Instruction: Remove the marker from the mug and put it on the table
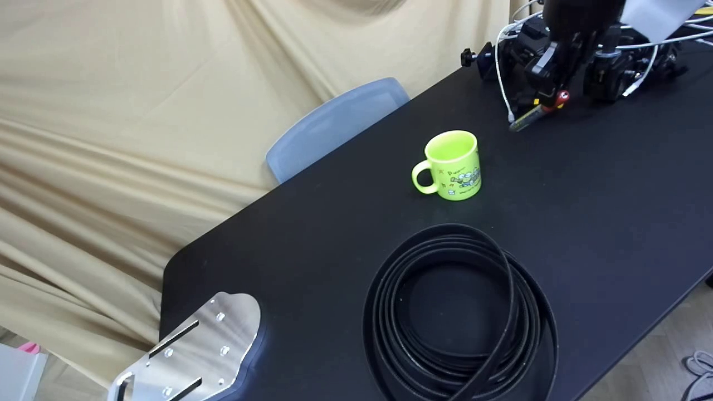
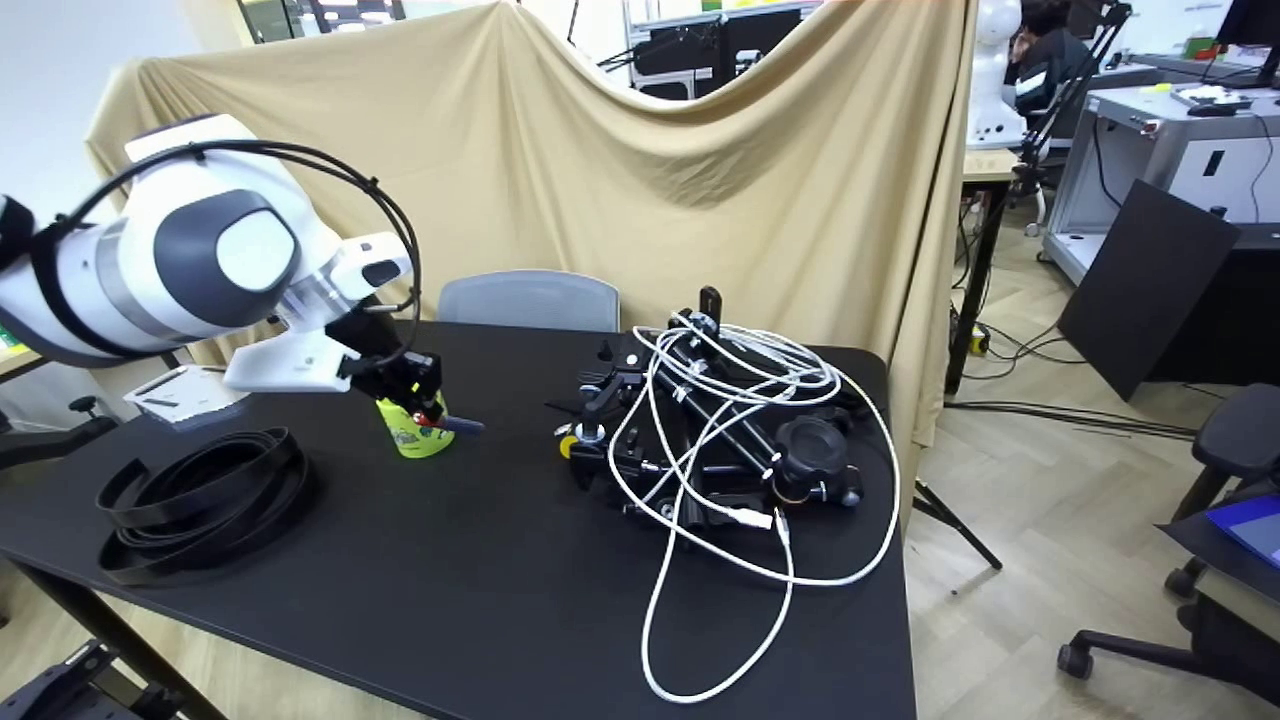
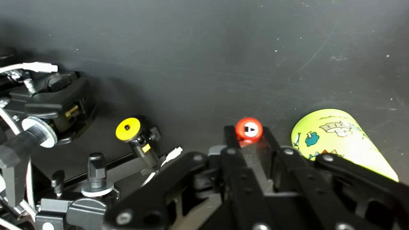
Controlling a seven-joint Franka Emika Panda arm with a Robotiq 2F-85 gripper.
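Pincer (image 3: 250,131) is clamping the red-ended marker (image 1: 528,118), fingers (image 3: 230,135) pressing on both sides of the red end; in the wrist view that end is facing the camera. Marker is being held outside the lime-green mug (image 1: 457,172), tilting in an exterior view, greyish free end pointing down toward the black tabletop (image 1: 317,239). Can't tell whether that end is touching it. Mug is standing upright on the tabletop, handle pointing left in that view, cartoon print showing on its side. In the wrist view it's appearing just beside the pincer, partly hidden by it; in an exterior view the pincer is also covering part of it. White Panda arm (image 2: 225,240) is reaching in over the tabletop. Black coiled strap (image 2: 195,505) is lying near the mug. White cables (image 2: 750,517) are draping over black clamp-and-tripod hardware (image 2: 742,430) on the tabletop; a yellow disc (image 3: 127,129) is showing on that hardware in the wrist view. Slotted metal plate (image 1: 195,351) is showing at a corner of the tabletop. Blue-grey chair (image 2: 530,300) is standing at the tabletop's edge, beige draped cloth (image 2: 620,190) hanging behind it.
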